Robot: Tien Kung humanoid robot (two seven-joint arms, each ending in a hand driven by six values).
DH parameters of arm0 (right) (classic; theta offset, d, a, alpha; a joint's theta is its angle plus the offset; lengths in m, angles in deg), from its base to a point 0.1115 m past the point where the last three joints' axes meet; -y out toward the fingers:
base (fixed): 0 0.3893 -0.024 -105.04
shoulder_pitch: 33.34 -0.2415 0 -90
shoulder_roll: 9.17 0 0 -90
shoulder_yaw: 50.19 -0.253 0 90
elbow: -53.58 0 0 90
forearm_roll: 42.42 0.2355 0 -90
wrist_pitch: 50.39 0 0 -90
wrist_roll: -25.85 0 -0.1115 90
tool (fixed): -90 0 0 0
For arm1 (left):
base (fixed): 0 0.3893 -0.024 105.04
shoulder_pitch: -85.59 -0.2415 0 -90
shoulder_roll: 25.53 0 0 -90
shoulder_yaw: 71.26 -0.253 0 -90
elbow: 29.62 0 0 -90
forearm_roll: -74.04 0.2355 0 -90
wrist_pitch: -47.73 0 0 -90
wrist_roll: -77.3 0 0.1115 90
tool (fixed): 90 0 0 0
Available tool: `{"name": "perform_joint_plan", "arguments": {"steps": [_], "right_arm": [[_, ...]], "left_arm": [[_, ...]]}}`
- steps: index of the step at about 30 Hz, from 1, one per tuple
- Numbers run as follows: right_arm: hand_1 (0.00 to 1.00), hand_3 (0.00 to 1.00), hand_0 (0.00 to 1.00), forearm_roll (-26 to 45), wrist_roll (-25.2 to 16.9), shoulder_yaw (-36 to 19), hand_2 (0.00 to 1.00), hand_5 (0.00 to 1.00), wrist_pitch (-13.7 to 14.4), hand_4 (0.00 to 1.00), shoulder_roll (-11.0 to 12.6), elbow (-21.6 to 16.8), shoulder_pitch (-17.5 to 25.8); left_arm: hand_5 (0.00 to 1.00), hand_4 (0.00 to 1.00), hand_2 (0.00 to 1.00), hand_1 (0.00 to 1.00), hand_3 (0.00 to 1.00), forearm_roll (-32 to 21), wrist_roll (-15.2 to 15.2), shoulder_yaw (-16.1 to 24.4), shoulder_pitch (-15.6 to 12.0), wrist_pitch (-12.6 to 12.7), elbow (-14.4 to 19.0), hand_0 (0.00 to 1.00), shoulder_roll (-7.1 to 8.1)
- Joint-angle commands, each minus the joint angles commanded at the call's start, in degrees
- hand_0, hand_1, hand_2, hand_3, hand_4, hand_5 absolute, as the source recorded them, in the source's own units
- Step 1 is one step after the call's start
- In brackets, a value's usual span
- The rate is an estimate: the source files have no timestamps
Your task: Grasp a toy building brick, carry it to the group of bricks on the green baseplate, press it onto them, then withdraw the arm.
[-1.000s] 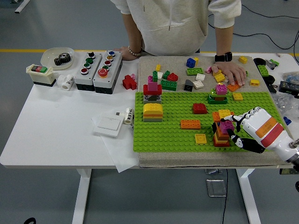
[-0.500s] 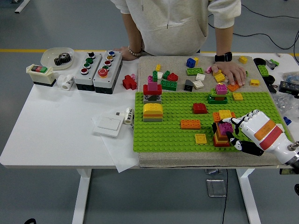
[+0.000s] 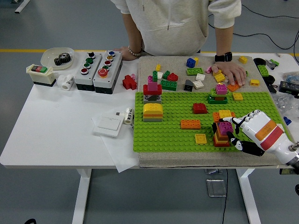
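The robot's right hand [image 3: 250, 130] is white-shelled, with white fingers [image 3: 239, 120] jointed in black and a black thumb. An orange band and a red band cross its back, and more white shell follows. The person [image 3: 175, 23] wears a pale grey top, a beaded bracelet [image 3: 135, 51] on one bare wrist and a black watch [image 3: 223, 57] on the other.
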Motion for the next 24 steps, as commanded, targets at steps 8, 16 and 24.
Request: {"name": "perform_joint_plan", "arguments": {"steps": [8, 16, 24], "right_arm": [[0.205, 0.792, 0.152, 0.2, 0.0, -1.0, 0.321, 0.324, 0.0, 0.504, 0.3, -1.5, 1.2], [0.206, 0.792, 0.152, 3.7, 0.0, -2.5, 0.322, 0.327, 0.0, 0.513, 0.9, -5.9, 2.9], [0.498, 0.622, 0.416, 10.2, 1.4, -3.1, 0.576, 0.317, 0.0, 0.694, 2.2, -13.6, 5.6]], "left_arm": [[0.726, 0.619, 0.674, 0.618, 0.6, -0.3, 0.0, -0.2, 0.2, 0.1, 0.0, 0.518, 0.03], [0.726, 0.618, 0.674, 0.617, 0.6, -0.5, 0.0, -0.4, 0.4, 0.4, -0.1, 0.517, 0.13], [0.724, 0.617, 0.672, 0.614, 0.599, -0.5, 0.0, -0.5, 0.5, 0.5, -0.2, 0.517, 0.26]]}}
